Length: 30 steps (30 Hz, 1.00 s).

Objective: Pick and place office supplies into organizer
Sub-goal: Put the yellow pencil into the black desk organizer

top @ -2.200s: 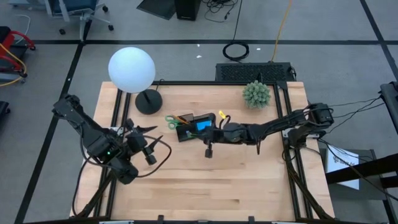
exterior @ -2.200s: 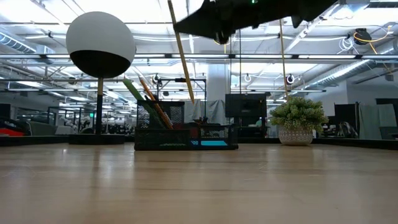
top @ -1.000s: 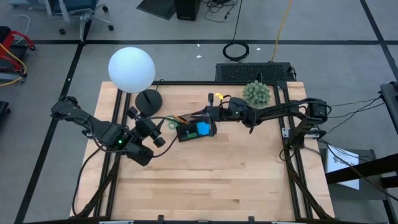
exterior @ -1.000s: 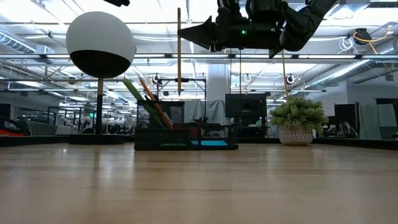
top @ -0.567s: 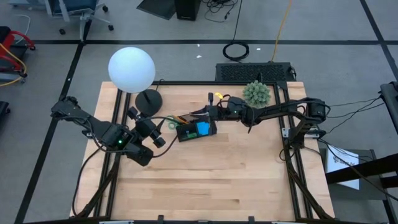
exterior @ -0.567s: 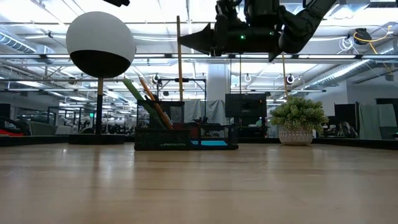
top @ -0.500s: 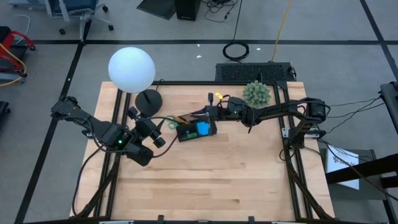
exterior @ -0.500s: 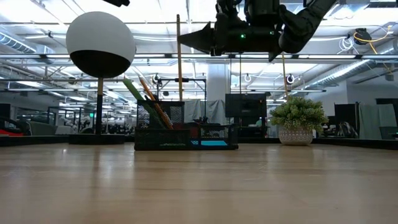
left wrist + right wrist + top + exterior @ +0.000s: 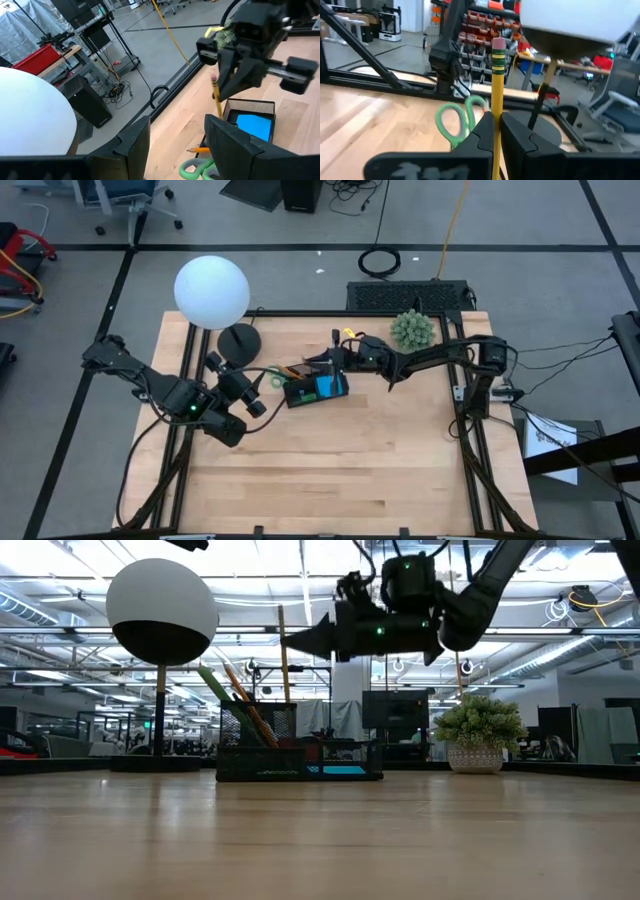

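The wooden table (image 9: 330,470) carries a globe lamp (image 9: 211,291) at its far left, a potted plant (image 9: 412,330) at far right, and between them the black organizer (image 9: 312,389), which already holds the blue sticky pad (image 9: 322,385), the green-handled scissors (image 9: 274,378) and an orange pencil (image 9: 295,370). The left arm waits at the table's left edge, its left gripper (image 9: 262,387) half open and empty, pointing toward the organizer. The right arm reaches in from the right, and the right gripper (image 9: 290,639) is pinched tight on a yellow pencil (image 9: 284,655), which hangs nearly upright, eraser end up, with its lower end just at the organizer's tall mesh cup (image 9: 258,725) in the low view. To do this step well, the pencil should probably be kept vertical and lowered straight into the cup, clear of the orange pencil and the scissor handles leaning there. Letting go seems wise only once the tip is well inside the mesh; otherwise it may tip out over the rim. The eraser (image 9: 498,46) shows above the fingers.
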{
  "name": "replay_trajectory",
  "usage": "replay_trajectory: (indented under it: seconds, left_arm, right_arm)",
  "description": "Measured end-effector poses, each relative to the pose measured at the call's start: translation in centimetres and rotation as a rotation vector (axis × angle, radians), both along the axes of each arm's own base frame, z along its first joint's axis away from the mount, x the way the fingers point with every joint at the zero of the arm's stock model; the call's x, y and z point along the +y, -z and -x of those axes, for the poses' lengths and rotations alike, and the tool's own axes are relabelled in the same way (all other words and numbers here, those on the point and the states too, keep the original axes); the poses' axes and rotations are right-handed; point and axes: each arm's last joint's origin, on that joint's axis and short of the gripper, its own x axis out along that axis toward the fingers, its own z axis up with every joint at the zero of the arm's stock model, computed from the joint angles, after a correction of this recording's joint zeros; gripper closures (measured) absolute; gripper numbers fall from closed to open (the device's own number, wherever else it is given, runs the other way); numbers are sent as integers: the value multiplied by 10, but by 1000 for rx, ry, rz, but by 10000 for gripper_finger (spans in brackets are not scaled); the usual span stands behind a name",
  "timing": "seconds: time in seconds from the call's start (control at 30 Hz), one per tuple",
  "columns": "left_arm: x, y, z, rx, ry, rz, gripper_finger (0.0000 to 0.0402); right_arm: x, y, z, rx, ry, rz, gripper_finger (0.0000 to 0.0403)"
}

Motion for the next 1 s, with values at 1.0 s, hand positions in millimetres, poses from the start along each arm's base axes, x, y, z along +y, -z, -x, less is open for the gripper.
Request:
replay_trajectory:
  seconds: [1.0]
  left_arm:
    - [0,1,0,22,16,15,206]
  right_arm:
    - [-10,18,-2,38,26,-23,271]
